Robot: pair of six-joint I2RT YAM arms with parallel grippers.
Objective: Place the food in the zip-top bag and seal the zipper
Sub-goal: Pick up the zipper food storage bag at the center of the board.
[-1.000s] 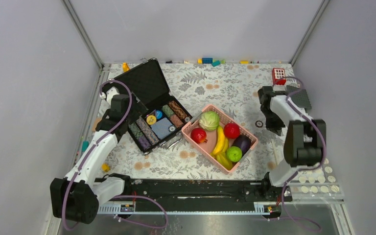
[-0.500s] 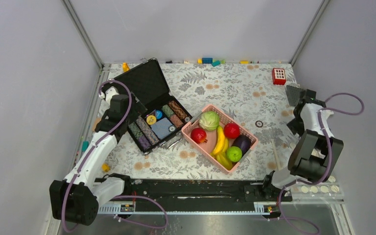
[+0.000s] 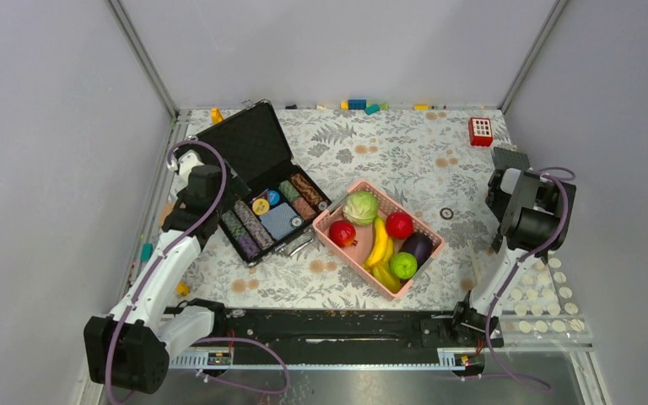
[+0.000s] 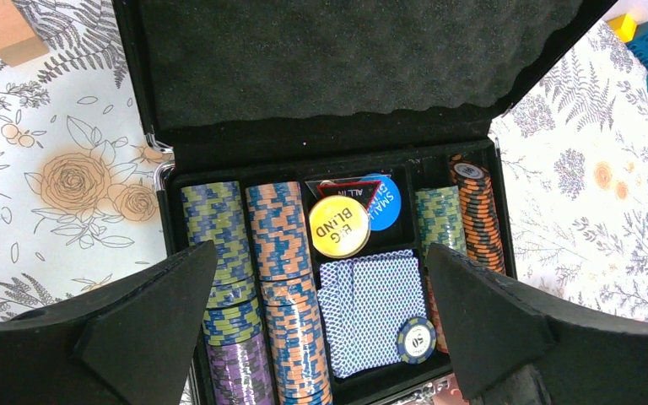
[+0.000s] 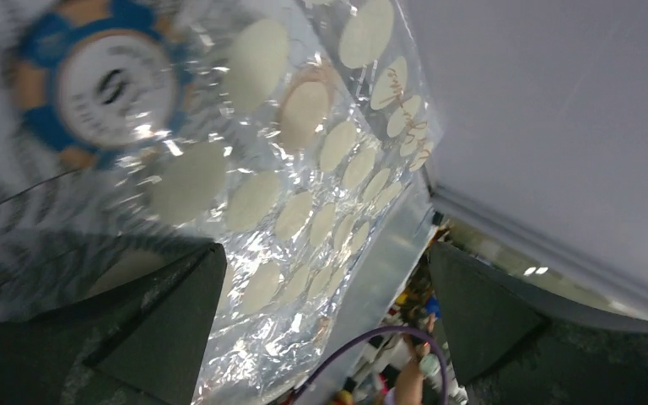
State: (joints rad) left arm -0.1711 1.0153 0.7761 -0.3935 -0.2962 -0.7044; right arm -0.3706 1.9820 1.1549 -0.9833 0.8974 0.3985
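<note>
Nothing is bagged yet, I judge: the small plastic toy produce (image 3: pixel 380 243) sits in the pink slatted basket (image 3: pixel 350 260), and the clear white-dotted zip-top bag (image 5: pixel 304 211) lies flat at the table's right edge. The right gripper (image 5: pixel 325 321) above it and the left gripper (image 4: pixel 321 329) over the black poker-chip case (image 4: pixel 337 76) both gape empty. The next move probably calls for catching the bag's mouth.

**Both arms out, both grippers gaping**

The left arm (image 3: pixel 164 261) stretches long up the left side, forearm sloping away from its base and wrist bent over. The left gripper (image 4: pixel 321 261) points down, jaws spread wide. On the right, the right arm (image 3: pixel 506 270) stands folded tight, elbow high. The right gripper (image 5: pixel 325 253) angles downward, jaws wide apart too.
</note>
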